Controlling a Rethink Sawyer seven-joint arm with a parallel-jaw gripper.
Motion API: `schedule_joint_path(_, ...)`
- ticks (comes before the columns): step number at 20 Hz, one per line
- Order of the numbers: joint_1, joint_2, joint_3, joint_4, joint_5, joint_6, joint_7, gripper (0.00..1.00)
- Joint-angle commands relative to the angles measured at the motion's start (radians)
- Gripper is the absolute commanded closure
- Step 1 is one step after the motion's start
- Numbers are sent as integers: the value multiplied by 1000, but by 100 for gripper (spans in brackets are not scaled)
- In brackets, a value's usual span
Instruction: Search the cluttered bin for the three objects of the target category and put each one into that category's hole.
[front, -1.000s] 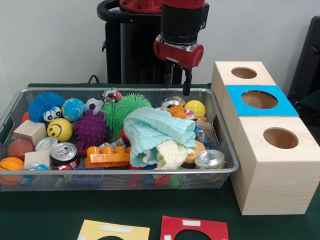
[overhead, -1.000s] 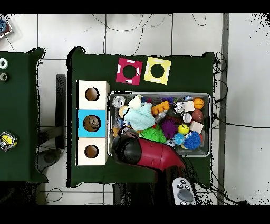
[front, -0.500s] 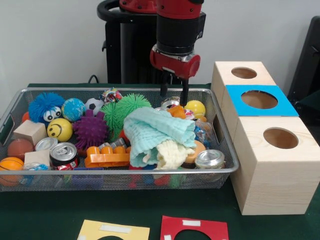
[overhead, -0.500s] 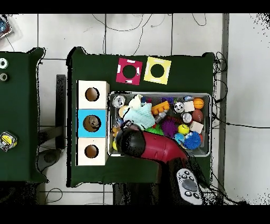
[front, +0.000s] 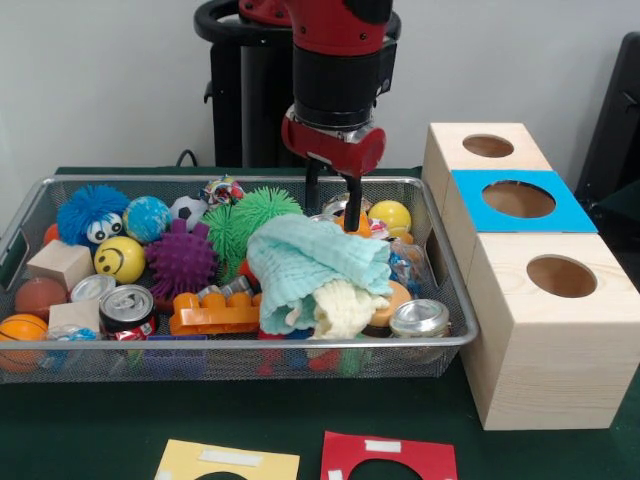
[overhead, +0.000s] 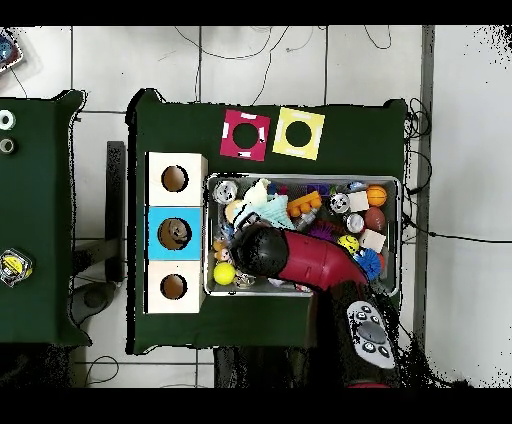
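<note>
The bin (front: 230, 181) is a shallow silver wire-mesh basket full of balls, cans, blocks and cloths; it also shows in the overhead view (overhead: 401, 236). My gripper (front: 332, 218) hangs open at the bin's back, its fingertips (front: 352, 222) just above the clutter by a silver can top (front: 343, 206) and an orange thing. A yellow ball (front: 390, 215) lies just to its right. A teal cloth (front: 320, 262) lies just in front of the gripper. Three wooden boxes with round holes stand to the right; the middle one has a blue top (front: 518, 200). In the overhead view my arm (overhead: 300, 262) hides the gripper.
The bin also holds a red can (front: 127, 308), a silver lid (front: 420, 318), a smiley ball (front: 119, 258), a purple spiky ball (front: 182, 260), a green spiky ball (front: 250, 213) and an orange brick (front: 213, 316). A yellow card (front: 228, 462) and a red card (front: 390, 458) lie in front.
My gripper has moved left in the front view and come forward over the bin, and only slightly down. The objects have not moved.
</note>
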Motion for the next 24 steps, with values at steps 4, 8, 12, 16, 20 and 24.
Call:
schedule_joint_path(4, -40, 53, 108, -84, -21, 102, -31, 0)
schedule_joint_path(8, -59, -110, 77, 80, -10, 144, -12, 0)
schedule_joint_path(12, -90, -248, 49, 159, -5, 239, -50, 0)
schedule_joint_path(16, -146, -349, 61, 201, 8, 340, -109, 0)
schedule_joint_path(20, -188, -416, 72, 224, 0, 396, -158, 0)
schedule_joint_path(24, -247, -387, 105, 279, -39, 280, -188, 0)
